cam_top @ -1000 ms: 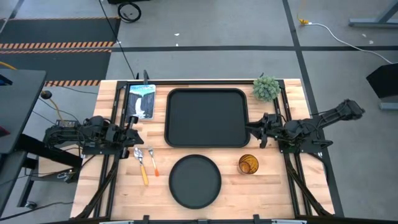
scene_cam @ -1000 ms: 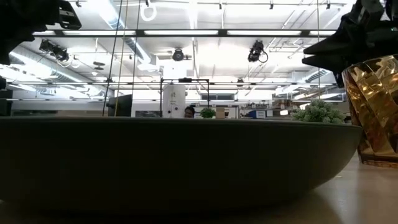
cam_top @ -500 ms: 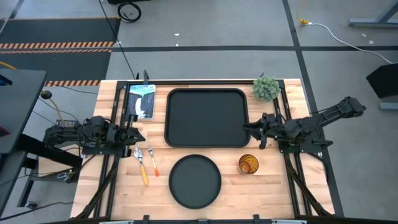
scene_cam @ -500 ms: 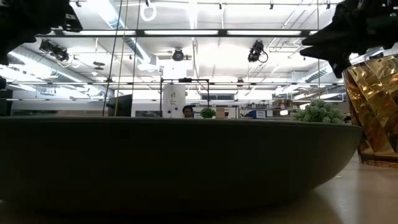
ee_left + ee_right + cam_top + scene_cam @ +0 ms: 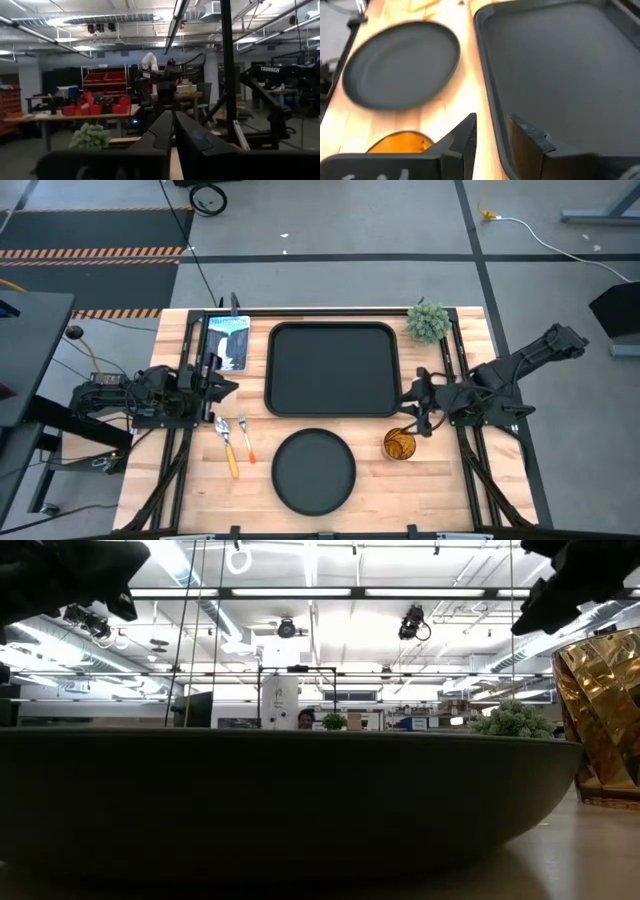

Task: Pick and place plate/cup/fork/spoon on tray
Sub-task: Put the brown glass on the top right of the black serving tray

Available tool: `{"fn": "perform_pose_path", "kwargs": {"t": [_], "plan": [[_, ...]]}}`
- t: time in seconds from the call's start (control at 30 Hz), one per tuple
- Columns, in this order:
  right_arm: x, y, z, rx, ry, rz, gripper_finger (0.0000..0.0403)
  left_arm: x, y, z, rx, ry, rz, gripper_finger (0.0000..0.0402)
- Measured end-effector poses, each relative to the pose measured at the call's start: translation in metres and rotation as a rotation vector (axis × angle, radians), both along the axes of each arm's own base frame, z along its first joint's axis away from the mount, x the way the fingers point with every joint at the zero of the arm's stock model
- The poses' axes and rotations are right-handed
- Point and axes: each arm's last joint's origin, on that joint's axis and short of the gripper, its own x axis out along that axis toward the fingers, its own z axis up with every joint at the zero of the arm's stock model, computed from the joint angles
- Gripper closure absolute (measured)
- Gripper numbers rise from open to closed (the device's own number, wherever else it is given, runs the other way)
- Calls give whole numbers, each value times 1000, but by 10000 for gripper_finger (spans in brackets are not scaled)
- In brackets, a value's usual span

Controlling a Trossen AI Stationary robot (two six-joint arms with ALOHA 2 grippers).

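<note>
The black tray (image 5: 332, 370) lies at the table's middle, toward the far side. The round black plate (image 5: 314, 470) lies in front of it near the near edge. The amber cup (image 5: 399, 444) stands upright to the plate's right. The fork and spoon (image 5: 236, 442) lie side by side left of the plate, orange handles toward the near edge. My right gripper (image 5: 415, 408) hangs above the tray's near right corner, just beyond the cup, slightly open and empty (image 5: 492, 122). My left gripper (image 5: 224, 388) is shut and empty (image 5: 174, 117), left of the tray, beyond the utensils.
A small green potted plant (image 5: 428, 322) stands at the far right corner by the tray. A blue and white flat item (image 5: 229, 340) lies at the far left beside the tray. Dark rails run along both sides of the table.
My right gripper has moved toward the table's near edge, toward the cup, and has tipped to point downward. My left gripper has shifted slightly toward the tray. The plate, cup, utensils and tray have stayed where they were.
</note>
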Motion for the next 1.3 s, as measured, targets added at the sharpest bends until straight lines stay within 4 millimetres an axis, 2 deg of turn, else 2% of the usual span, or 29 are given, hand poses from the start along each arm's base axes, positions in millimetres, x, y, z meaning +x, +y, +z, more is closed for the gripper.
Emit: {"fn": "perform_pose_path", "kwargs": {"t": [0.1,0.27,0.43,0.63,0.83,0.93,1.17,1.3], "plan": [[10,1,6,-9,80,49,281,0,0,0,-43,2,-4,344],[30,2,18,-23,184,125,251,1,3,-4,-83,41,95,311],[48,7,23,-83,306,167,210,2,7,-8,-88,86,245,306],[78,10,22,-56,427,211,178,2,8,-9,-100,93,262,306],[104,19,25,-15,560,199,184,2,8,-11,-194,100,231,306],[111,27,23,-8,655,182,192,3,8,-13,-200,123,231,306],[111,45,17,-30,848,167,205,4,8,-16,-193,159,235,306],[110,49,18,-28,866,159,210,4,8,-16,-190,156,236,306]]}}
